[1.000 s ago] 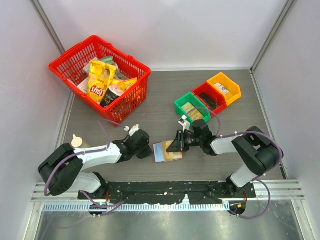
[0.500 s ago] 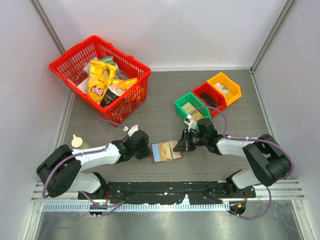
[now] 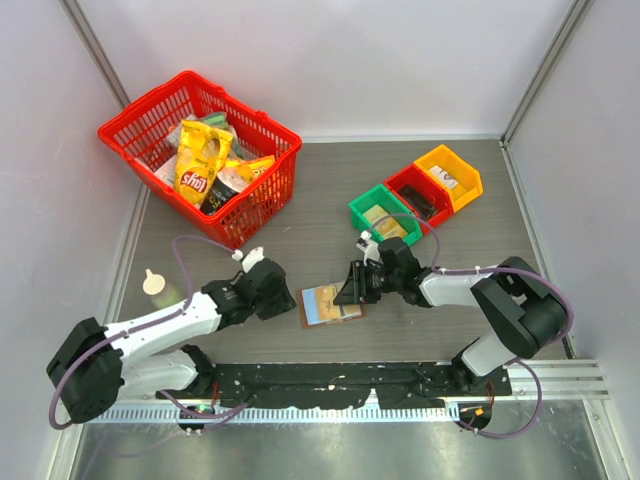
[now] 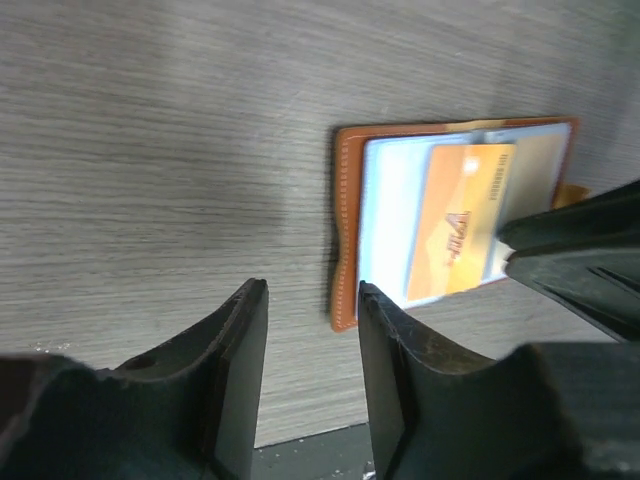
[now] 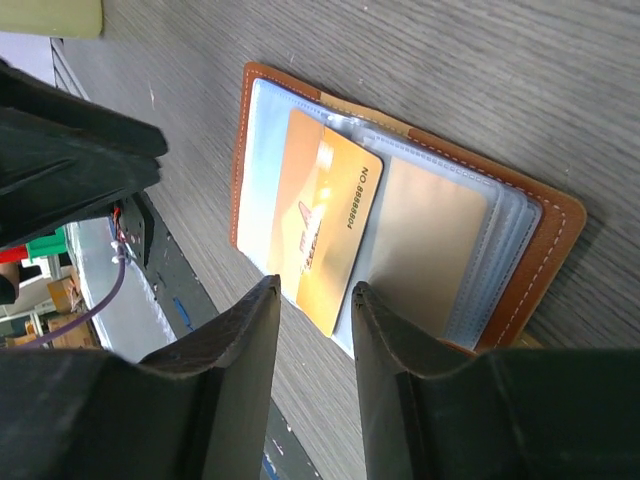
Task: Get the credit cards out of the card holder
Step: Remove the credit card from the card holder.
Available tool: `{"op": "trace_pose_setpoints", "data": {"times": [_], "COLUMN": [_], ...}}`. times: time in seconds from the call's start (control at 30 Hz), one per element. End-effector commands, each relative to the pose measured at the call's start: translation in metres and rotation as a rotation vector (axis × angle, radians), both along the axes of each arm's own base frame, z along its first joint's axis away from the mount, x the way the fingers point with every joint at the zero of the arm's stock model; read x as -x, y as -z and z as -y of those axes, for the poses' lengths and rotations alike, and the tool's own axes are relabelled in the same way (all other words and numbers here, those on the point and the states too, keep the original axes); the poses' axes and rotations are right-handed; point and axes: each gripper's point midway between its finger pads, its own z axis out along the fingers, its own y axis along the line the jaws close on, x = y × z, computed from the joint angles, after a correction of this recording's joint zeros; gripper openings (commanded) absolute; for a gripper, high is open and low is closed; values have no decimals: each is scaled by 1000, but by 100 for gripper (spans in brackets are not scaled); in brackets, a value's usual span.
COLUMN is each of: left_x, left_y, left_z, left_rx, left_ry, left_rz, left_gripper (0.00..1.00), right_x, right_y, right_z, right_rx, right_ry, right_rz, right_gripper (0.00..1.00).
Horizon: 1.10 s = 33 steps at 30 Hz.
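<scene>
The card holder lies open on the table, brown leather with pale blue inner faces. An orange-yellow credit card sticks partway out of its sleeves; it shows in the left wrist view and the right wrist view. A tan card sits inside a clear sleeve. My left gripper is open and empty, just left of the holder. My right gripper is open, low over the holder's right side, its fingers beside the orange card's corner.
A red basket with yellow snack bags stands at the back left. Green, red and orange bins sit at the back right. A cream-coloured bottle stands at the left. A black rail runs along the near edge.
My left gripper has drawn back a little to the left, off the holder's edge. My right gripper moved right, then back to the holder's right side.
</scene>
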Motion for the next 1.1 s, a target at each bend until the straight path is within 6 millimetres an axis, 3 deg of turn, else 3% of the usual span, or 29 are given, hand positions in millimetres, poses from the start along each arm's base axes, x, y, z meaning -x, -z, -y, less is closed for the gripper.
{"op": "trace_pose_setpoints", "data": {"times": [0.0, 0.17, 0.33, 0.67, 0.8, 0.97, 1.07], "left_x": [-13, -20, -26, -11, -3, 6, 7], "left_y": [-42, -56, -35, 43, 60, 74, 76], "left_z": [11, 51, 67, 58, 51, 43, 41], "left_rx": [50, 149, 121, 19, 20, 7, 7], "left_ry": [31, 135, 181, 152, 117, 102, 100], "left_rz": [80, 80, 39, -130, -168, -195, -201], "left_gripper": [40, 24, 14, 6, 0, 0, 0], "right_x": [-17, -19, -19, -16, -15, -13, -12], "right_y": [-10, -6, -4, 3, 7, 6, 2], "right_z": [-8, -4, -3, -2, 0, -4, -9], "right_rx": [-6, 19, 29, 54, 70, 50, 22], "right_ry": [39, 55, 65, 66, 69, 55, 44], "right_rz": [53, 50, 46, 39, 34, 33, 35], "right_gripper": [41, 41, 41, 42, 42, 41, 31]}}
